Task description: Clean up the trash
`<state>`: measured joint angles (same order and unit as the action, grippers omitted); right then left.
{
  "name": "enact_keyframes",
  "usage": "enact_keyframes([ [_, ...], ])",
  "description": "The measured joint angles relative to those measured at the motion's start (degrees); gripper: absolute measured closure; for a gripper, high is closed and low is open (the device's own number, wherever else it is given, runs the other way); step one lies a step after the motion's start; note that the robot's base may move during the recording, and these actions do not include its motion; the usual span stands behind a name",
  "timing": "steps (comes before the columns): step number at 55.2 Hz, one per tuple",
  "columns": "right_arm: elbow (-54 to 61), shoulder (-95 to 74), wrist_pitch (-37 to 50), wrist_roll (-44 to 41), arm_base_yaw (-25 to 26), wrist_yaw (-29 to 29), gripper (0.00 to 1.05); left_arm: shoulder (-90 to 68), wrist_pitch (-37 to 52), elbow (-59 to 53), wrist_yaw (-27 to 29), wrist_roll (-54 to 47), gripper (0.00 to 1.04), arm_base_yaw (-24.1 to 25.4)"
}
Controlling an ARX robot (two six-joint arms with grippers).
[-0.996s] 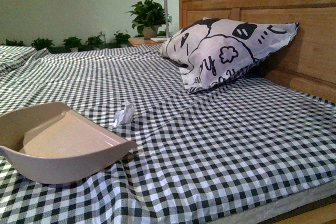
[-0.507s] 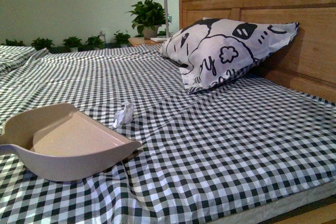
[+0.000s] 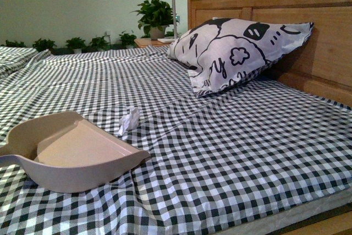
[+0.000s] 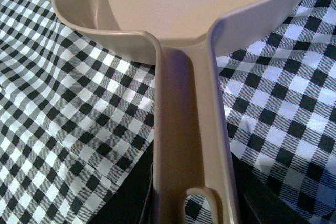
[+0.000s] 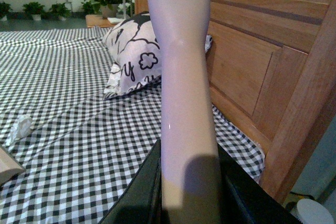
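Two half-hidden grippers, left gripper seemingly clasping dustpan, right gripper clasping cropped pale handle

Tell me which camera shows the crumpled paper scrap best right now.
The front view: the scrap lies whole and unobstructed on the checked sheet, just beyond the dustpan. The right wrist view catches it small near the frame edge. The left wrist view shows only dustpan and sheet.
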<state>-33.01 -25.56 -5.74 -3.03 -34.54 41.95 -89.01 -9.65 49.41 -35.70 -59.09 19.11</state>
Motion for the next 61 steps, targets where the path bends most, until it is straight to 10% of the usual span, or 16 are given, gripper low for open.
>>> enact_keyframes([
  [51, 0.0, 0.0, 0.0, 0.0, 0.0, 0.0, 0.83, 0.0, -1.6, 0.0, 0.3, -0.3, 0.77, 0.0],
  [61, -8.1, -8.0, -19.7, 8.3, 5.5, -10.8, 0.83, 0.0, -1.6, 0.0, 0.3, -0.3, 0.77, 0.0],
])
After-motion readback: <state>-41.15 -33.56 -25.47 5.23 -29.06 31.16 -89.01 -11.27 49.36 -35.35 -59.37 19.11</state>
